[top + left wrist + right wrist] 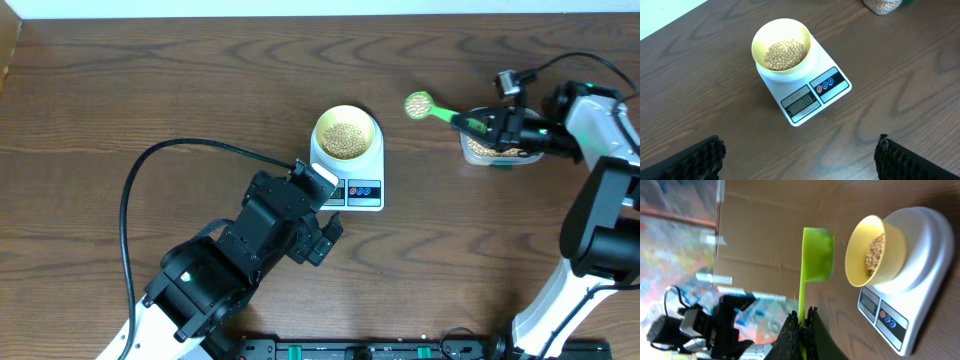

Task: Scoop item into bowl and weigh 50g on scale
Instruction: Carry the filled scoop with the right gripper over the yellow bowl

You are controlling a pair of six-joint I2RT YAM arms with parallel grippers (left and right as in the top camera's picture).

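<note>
A pale yellow bowl (pixel 347 135) partly filled with tan beans (pixel 785 54) stands on the white scale (pixel 366 196), whose display is lit. To its right, my right gripper (pixel 470 122) is shut on the handle of a green scoop (pixel 418 104). The scoop's head hangs above the table between the bowl and a clear tub (pixel 490 148) of beans. In the right wrist view the scoop (pixel 817 255) is level beside the bowl (pixel 875 250). My left gripper (pixel 800 155) stands open and holds nothing, just in front of the scale (pixel 825 85).
The tub of beans sits right under my right wrist at the table's right side. The left arm and its black cable (pixel 150 170) cover the front left. A cardboard wall (pixel 770 225) stands beyond the table's left edge.
</note>
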